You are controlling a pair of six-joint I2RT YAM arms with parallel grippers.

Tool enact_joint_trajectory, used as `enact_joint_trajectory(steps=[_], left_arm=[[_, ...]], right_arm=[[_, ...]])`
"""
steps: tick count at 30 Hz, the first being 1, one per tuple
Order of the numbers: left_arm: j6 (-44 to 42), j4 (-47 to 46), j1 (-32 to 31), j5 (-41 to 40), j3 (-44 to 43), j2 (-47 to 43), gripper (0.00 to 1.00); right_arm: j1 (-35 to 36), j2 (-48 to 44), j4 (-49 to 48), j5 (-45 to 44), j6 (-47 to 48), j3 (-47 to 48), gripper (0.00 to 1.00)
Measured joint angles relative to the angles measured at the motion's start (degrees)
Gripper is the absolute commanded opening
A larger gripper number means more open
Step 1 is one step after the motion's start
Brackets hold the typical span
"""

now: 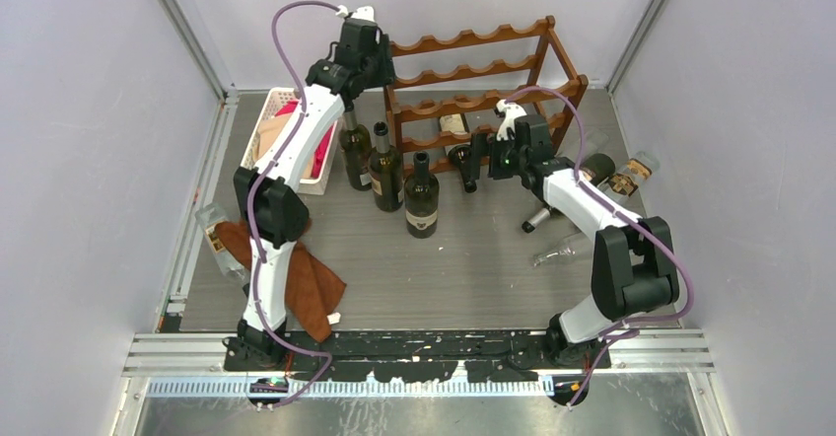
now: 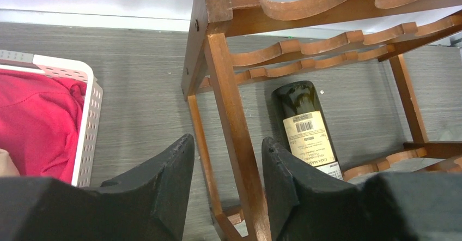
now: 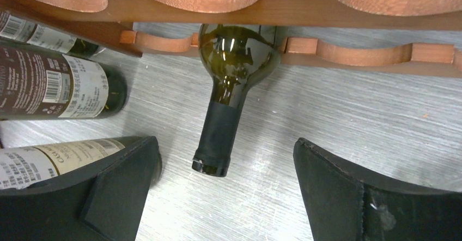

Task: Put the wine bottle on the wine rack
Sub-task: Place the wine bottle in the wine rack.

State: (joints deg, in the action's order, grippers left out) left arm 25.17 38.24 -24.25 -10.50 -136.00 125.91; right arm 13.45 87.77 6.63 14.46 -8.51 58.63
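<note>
The table point(image 1: 473, 258) has open room across its near middle, and the rack point(image 1: 483, 71) stands at its far edge with a bottle point(image 3: 231, 61) lying in the lowest tier, its neck jutting past the front rail. The right gripper point(image 3: 224, 145) faces that neck with jaws wide, touching nothing. The left gripper point(image 2: 228, 140), narrowly parted and empty, hangs by the rack's left post. The bottle's cream label carries a barcode, but its print is too small to read.

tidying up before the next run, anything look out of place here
Yes. Right of the wine rack, loose bottles lie on their sides; another bottle lies at the left edge of the table by a crumpled brown cloth.
</note>
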Motion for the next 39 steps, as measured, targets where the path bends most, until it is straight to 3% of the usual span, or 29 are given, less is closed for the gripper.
enact_joint_trajectory(steps=[8,22,36,39], left_arm=[[0.22,0.17,-0.04,0.55,0.0,0.52,0.37],[0.42,0.02,-0.07,1.77,0.0,0.52,0.32],[0.42,-0.11,-0.04,2.6,0.0,0.52,0.3],[0.42,-0.11,-0.04,2.67,0.0,0.52,0.31]], right_arm=[[-0.83,0.72,1.49,1.66,-0.79,0.02,0.89],[-0.94,7.67,0.68,3.37,-3.74,1.53,0.63],[0.0,10.14,-1.11,5.18,-6.25,2.58,0.42],[0.5,10.14,-1.33,4.98,-6.64,2.54,0.42]])
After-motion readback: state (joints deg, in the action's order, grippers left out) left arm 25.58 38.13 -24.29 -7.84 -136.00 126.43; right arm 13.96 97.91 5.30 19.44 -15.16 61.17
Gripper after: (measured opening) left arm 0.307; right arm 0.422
